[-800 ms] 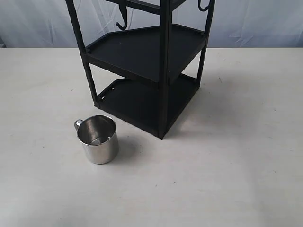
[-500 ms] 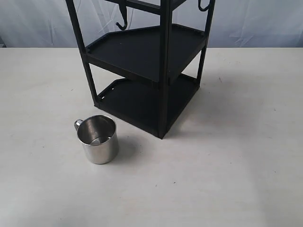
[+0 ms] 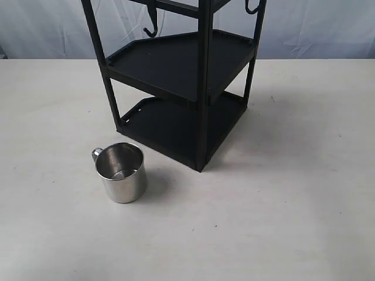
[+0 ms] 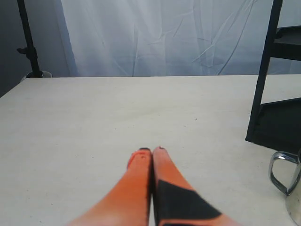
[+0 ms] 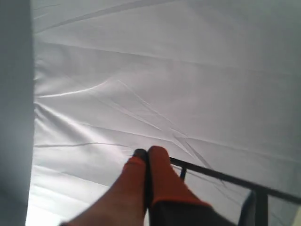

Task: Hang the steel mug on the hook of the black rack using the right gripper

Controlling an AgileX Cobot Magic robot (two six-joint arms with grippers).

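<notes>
The steel mug stands upright on the table, left of and in front of the black rack, with its handle pointing back left. Its handle and side also show in the left wrist view as the steel mug. A small C-shaped hook hangs at the rack's upper right; a longer J-shaped hook hangs at the upper left. My left gripper is shut and empty, low over the table. My right gripper is shut and empty, raised and facing the white backdrop. Neither gripper shows in the exterior view.
The pale table spreads around the rack. A white cloth backdrop hangs behind it. A black stand is at the table's far corner. A thin black bar of the rack crosses behind the right fingertips.
</notes>
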